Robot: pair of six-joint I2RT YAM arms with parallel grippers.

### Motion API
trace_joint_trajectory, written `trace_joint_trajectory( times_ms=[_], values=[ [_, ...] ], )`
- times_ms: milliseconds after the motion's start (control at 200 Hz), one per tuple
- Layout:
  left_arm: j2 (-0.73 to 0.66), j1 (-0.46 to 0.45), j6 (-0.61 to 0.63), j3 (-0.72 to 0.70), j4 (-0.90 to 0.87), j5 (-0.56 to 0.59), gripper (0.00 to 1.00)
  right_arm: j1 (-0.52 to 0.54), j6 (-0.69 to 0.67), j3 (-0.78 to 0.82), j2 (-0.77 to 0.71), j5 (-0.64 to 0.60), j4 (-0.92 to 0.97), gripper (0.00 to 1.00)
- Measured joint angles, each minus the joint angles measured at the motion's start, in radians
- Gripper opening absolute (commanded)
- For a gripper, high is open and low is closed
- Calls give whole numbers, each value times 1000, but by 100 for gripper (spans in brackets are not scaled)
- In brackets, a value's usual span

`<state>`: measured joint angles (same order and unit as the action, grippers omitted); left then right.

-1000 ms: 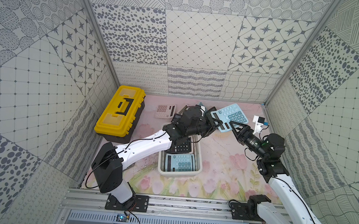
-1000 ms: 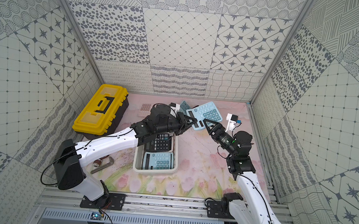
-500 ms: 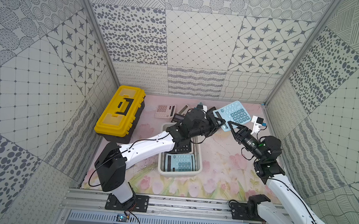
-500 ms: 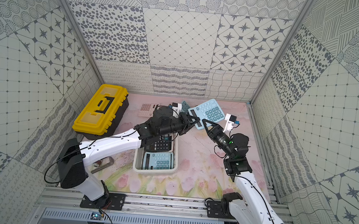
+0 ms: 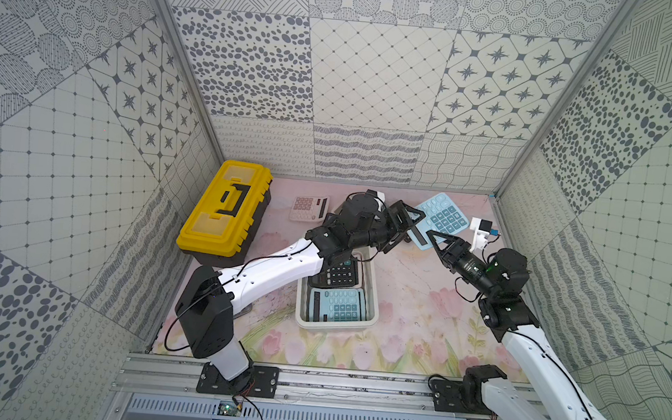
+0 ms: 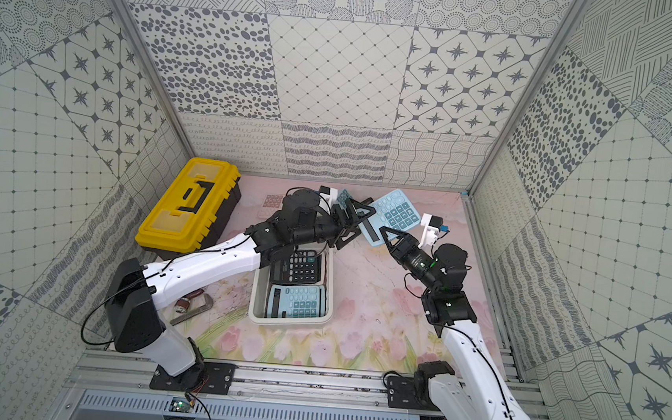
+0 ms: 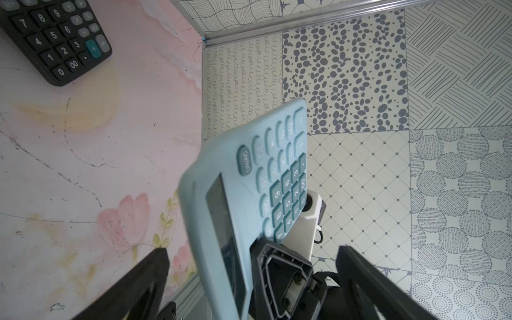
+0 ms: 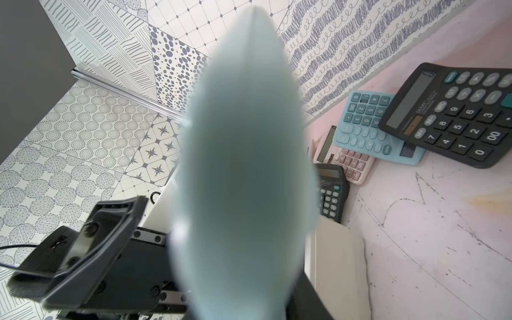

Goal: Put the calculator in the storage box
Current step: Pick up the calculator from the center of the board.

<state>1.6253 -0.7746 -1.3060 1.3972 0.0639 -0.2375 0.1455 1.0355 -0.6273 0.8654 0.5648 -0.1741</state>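
Since a second ago: the left gripper [image 5: 409, 226] has let go and its jaws now stand spread wide. The right gripper [image 5: 434, 238] has closed on the light-blue plastic desk calculator [image 5: 442, 217], pinching it at the display end. The handover looks done.

Position: the calculator is held tilted, clear of the pink floral table mat [image 5: 412, 307]. It is far and right of the white rectangular plastic storage box [image 5: 375, 304], close to the far wall. In the left wrist view it sits between the spread left fingers [image 7: 149, 279] and touches neither.

Risks, as judged:
- The grip is at one end only, with the long body hanging out past the jaws. A quick swing could pivot it or let it slip.
- The left jaws bracket the calculator. Carrying it off sideways could knock it against a finger.
- The left arm [image 5: 280, 268] lies across the far-left part of the box. A direct path risks an arm-to-arm bump.

Containers: the storage box already holds a black desk calculator [image 5: 337, 272] at its far end. A second light-blue calculator [image 5: 337, 306] lies at the near end. Together they cover nearly the whole floor, so a third has to rest on top and could ride up on the rim or slide out. The yellow-lidded black toolbox [image 5: 225, 210], far left, is closed, so its contents cannot be told.
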Motion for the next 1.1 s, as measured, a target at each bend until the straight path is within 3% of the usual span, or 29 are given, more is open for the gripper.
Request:
trace_joint_trajectory(
  times_ms=[175,515,740,1096],
  values=[
    [-5,107,90,32,-131,-126,100,-64,-64,-77,50,111,106,19],
    [124,301,428,354,-487,-465,99,-78,-192,-211,219,377,324,18],
    [275,363,552,470,-606,-693,83,-72,-214,-250,255,513,366,18],
    [387,372,558,491,-607,-933,61,-13,-213,-250,310,632,360,19]
  ],
)
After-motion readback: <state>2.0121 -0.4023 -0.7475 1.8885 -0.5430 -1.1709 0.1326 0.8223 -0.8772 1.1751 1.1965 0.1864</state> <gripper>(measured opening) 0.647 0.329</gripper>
